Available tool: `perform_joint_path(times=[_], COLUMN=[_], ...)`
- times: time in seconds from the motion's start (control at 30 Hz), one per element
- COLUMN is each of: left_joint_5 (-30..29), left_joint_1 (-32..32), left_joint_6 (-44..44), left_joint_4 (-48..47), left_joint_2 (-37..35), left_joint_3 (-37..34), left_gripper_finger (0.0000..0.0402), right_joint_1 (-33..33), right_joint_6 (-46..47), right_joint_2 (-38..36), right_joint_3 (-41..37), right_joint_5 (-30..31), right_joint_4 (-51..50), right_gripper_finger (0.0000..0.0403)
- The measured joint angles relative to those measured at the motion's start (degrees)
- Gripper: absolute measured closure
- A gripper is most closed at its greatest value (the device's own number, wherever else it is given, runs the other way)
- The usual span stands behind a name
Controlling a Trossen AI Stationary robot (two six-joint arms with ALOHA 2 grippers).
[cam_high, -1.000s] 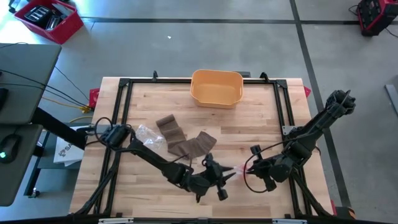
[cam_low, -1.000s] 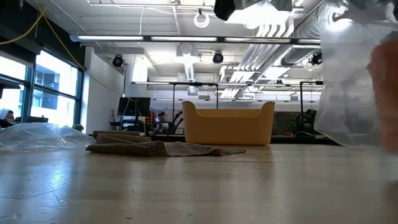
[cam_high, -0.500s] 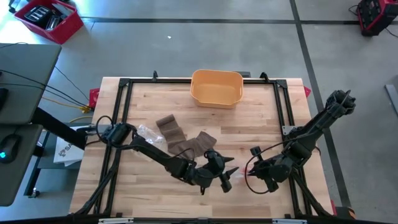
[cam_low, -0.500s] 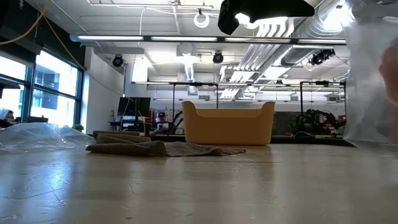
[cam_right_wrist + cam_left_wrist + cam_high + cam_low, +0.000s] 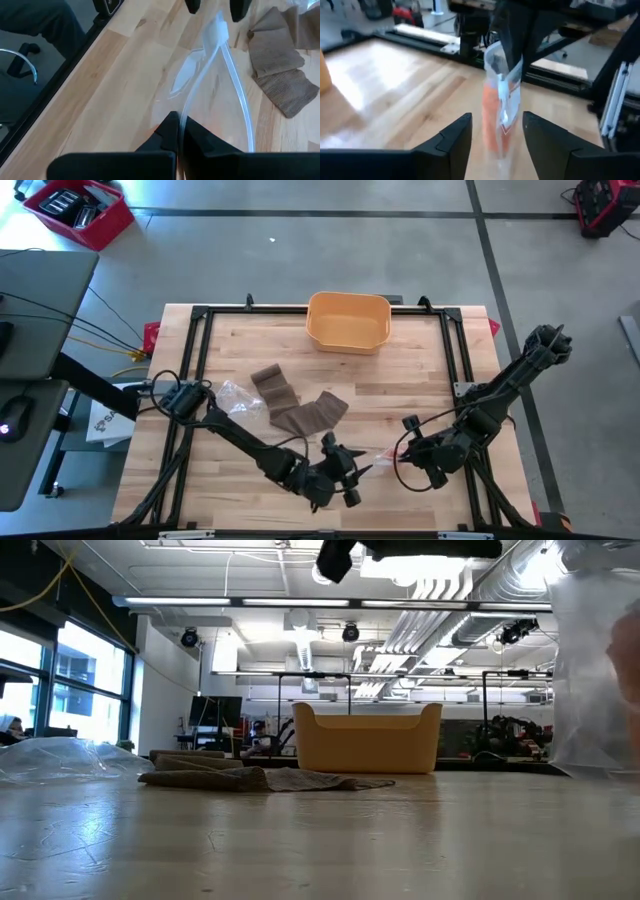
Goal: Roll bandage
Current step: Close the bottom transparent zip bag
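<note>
A brown bandage (image 5: 300,406) lies unrolled and crumpled flat on the table's middle; it also shows in the right wrist view (image 5: 280,75). My right gripper (image 5: 398,452) is shut on a clear plastic bag (image 5: 382,454) with something orange inside (image 5: 492,115), held over the near right part of the table. My left gripper (image 5: 360,472) is open, and its fingers stand on either side of the bag's free end (image 5: 218,27) without plainly touching it. My right gripper pinches the clear bag by one edge (image 5: 186,116) between its two shut fingers (image 5: 167,131). It comes slanting down from the table's right side. The bag stretches away from the fingers toward my left gripper, lifted off the table.
An orange basket (image 5: 348,320) stands at the far edge's middle. Crumpled clear wrapping (image 5: 240,394) lies left of the bandage. A black frame (image 5: 195,340) runs around the tabletop. Bare wood lies between the basket and the bandage.
My left gripper first went a little toward my right gripper and the bag, then drew back toward the table's near edge, staying open. The bag in my right gripper shifted slightly toward the right at first and then kept still.
</note>
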Motion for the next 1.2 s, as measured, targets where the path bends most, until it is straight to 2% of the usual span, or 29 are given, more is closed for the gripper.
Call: perform_joint_path(times=[0.17, 0.37, 0.6, 0.83, 1.0, 1.2], left_joint_5=[0.7, 2.5, 1.9, -0.1, -4.4, -5.6], left_joint_1=[2.1, 2.6, 2.2, 2.2, 1.1, 0.0], left_joint_6=[-6.3, -1.1, 5.4, 7.9, 12.7, 11.6], left_joint_4=[2.1, 9.9, 14.9, 14.6, 11.6, -3.8], left_joint_2=[3.2, 4.9, 4.9, 4.9, 4.9, 4.9], left_joint_3=[-0.1, -0.1, -0.1, 0.1, 3.5, 11.4], left_gripper_finger=[0.0207, 0.0221, 0.0281, 0.0384, 0.0397, 0.0401], right_joint_1=[-0.4, -0.4, -0.4, -0.4, -0.4, -0.8], right_joint_6=[-0.8, -0.5, -0.8, -1.2, -1.3, -0.9], right_joint_2=[0.0, 0.0, 0.0, 0.0, 0.0, -0.1], right_joint_3=[0.0, 0.0, 0.0, 0.0, 0.9, 7.6], right_joint_5=[0.0, 0.0, 0.3, 0.7, 3.8, 4.2], right_joint_4=[0.0, 0.0, 0.0, 0.1, -2.1, -9.9], right_gripper_finger=[0.0403, 0.0403, 0.0403, 0.0402, 0.0381, 0.0303])
